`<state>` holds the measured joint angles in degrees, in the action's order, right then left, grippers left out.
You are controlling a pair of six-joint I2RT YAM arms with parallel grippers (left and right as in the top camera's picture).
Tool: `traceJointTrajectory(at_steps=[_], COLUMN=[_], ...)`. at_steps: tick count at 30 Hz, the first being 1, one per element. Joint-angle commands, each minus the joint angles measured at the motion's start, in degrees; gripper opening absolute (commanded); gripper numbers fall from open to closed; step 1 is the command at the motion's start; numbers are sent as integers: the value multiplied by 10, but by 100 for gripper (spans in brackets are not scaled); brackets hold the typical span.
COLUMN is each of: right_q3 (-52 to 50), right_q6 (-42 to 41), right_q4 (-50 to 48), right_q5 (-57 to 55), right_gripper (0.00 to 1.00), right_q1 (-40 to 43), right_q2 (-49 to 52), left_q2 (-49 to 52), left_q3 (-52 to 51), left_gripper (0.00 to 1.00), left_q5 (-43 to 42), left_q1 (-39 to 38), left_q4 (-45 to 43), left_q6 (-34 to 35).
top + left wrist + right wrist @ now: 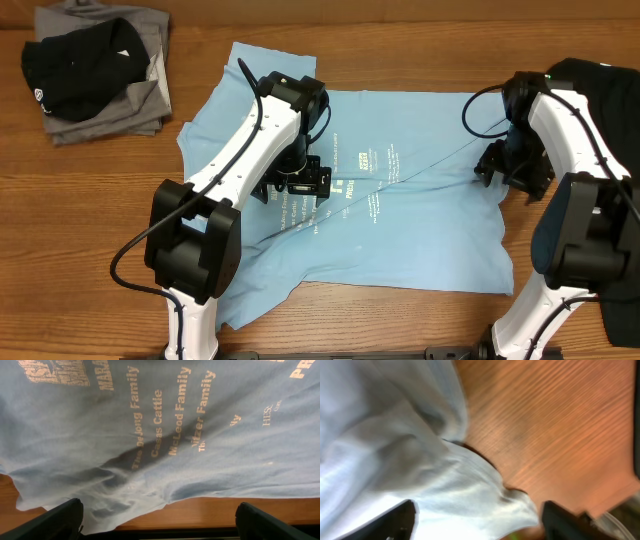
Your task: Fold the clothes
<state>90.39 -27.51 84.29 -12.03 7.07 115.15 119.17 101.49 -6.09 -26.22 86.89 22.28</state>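
Note:
A light-blue T-shirt [410, 230] with pale lettering lies spread across the middle of the wooden table. My left gripper [298, 185] hovers over its printed middle. In the left wrist view the lettered cloth [175, 420] fills the frame, and the left gripper [160, 522] stands wide open with nothing between its fingers. My right gripper [507, 165] sits at the shirt's right edge. The right wrist view has the right gripper [480, 522] with both dark fingers far apart. A rumpled corner of the shirt [395, 435] lies loose between them, not pinched. A black T-shirt [605, 85] lies at the far right, partly under the right arm.
A pile of grey clothes [150, 90] with a black garment [80, 65] on top sits at the back left corner. Bare wooden table [400, 40] shows behind the shirt and along the front edge [225, 507].

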Motion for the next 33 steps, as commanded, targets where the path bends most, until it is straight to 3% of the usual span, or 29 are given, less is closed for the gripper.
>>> traceJointTrajectory(at_steps=[1,6,11,14,15,16,17,18,20,22,24,33], right_q3=[14,14,14,6,-1,-7,-14,-30,-54,-85,-122,-285], right_q6=[-29,14,106,112,113,113,113,112,102,87,79,59], right_q4=[14,16,26,40,43,42,41,40,26,4,-20,-169], right_q5=[-23,72,197,212,212,212,212,212,212,213,215,295], right_gripper=[93,84,79,72,64,40,4,4,4,4,4,4], right_q1=[11,12,-4,-22,-29,-35,-41,-54,-64,-71,-75,-86], right_q2=[0,0,0,0,0,-1,-1,-3,-16,-40,-67,-105], left_q2=[0,1,1,6,11,14,20,31,39,45,49,65], left_q3=[-5,-5,-5,-5,-5,-5,-5,-5,-5,-5,-5,-5], left_gripper=[100,100,85,75,72,67,56,39,26,21,4,4], left_q5=[7,38,52,50,50,47,40,30,36,37,37,-13], left_q1=[0,2,27,54,63,69,75,83,86,86,86,86], left_q4=[-13,-68,-125,-145,-151,-155,-160,-168,-173,-184,-199,-244], left_q6=[0,8,18,17,12,6,-7,-31,-33,-36,-37,-37])
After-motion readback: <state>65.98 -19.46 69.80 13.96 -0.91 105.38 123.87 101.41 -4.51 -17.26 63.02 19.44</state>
